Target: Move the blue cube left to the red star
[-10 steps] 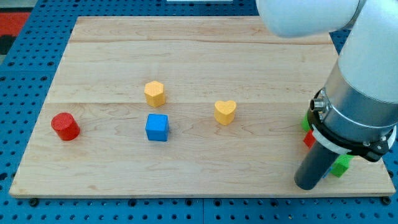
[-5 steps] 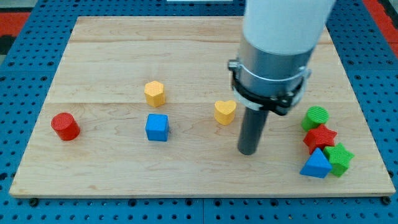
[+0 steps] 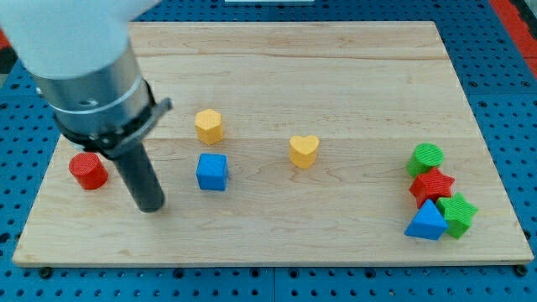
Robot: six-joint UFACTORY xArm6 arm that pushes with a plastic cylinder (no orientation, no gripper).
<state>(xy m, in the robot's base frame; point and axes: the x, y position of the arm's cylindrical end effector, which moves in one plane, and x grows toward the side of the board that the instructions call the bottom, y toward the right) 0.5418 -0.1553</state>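
The wooden board (image 3: pixel 277 75) is seen lying on a blue pegboard (image 3: pixel 503 84). The arm body (image 3: pixel 80 63) occupies the view's upper left; no pincer is fitted, so no open or closed state applies, only a rod. My tip (image 3: pixel 152 207) is set on the board between the red cylinder (image 3: pixel 87 170) and the blue cube (image 3: pixel 212 172), apart from both and slightly nearer the view's bottom.

The blue cube is located left of centre, just below the yellow hexagonal block (image 3: pixel 209 126). The red star (image 3: pixel 431 185) is clustered at the view's right edge with the green cylinder (image 3: pixel 427 158), green star (image 3: pixel 458 211) and blue triangular block (image 3: pixel 426 221). The yellow heart (image 3: pixel 304 150) stands between cube and cluster.

The tip's position on the cube's left side is judged suitable for a rightward push toward the star.
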